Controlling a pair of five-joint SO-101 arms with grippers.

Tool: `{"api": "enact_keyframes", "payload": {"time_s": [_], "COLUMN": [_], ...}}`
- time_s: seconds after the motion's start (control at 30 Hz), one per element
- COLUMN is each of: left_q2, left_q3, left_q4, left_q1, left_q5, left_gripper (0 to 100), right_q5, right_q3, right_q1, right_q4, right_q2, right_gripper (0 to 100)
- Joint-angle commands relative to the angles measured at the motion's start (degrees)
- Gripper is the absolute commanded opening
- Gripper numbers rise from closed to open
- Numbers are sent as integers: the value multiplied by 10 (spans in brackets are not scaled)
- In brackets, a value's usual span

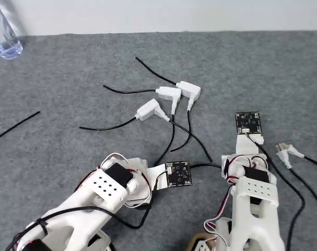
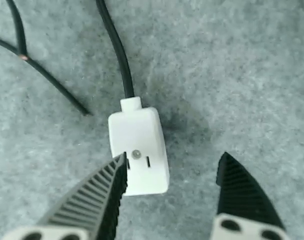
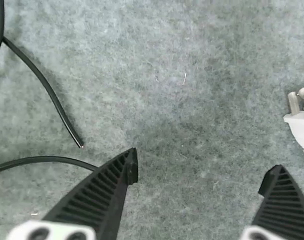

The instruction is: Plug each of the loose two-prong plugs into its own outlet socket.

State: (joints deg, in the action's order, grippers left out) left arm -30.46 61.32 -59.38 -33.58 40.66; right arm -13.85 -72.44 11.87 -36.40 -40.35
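While both stand spread apart, L pincer (image 2: 174, 159) hangs over a socket (image 2: 137, 145) lying slots-up, prob. to steady it. R pincer (image 3: 206, 159) hangs above desk (image 3: 192, 75), loose plug (image 3: 299, 117) just beside, prob. its pick.

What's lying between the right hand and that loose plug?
Just bare grey mat, in the right wrist view; the plug sits beside the right hand.

place: robotics lab test rig | cues: grey felt-covered bench (image 1: 54, 68); plain white wall (image 1: 174, 15); white printed arms (image 1: 95, 204) with exposed servo wiring; bare circuit boards (image 1: 178, 174)
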Motion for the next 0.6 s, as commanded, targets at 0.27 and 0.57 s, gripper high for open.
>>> {"api": "enact_keyframes", "payload": {"time_s": [0.27, 0.57], "left_q2": [136, 188], "left_q3": [-34, -87], "left_q4": [40, 33], "left_q1": [6, 21], "left_q5": [6, 9], "left_gripper": [260, 260], "right_q5": [-7, -7], "right_q3": [-1, -2], "right_q1": [-6, -6], "right_q4": [15, 15], "right_q2": [-7, -8], "right_gripper": [375, 375]}}
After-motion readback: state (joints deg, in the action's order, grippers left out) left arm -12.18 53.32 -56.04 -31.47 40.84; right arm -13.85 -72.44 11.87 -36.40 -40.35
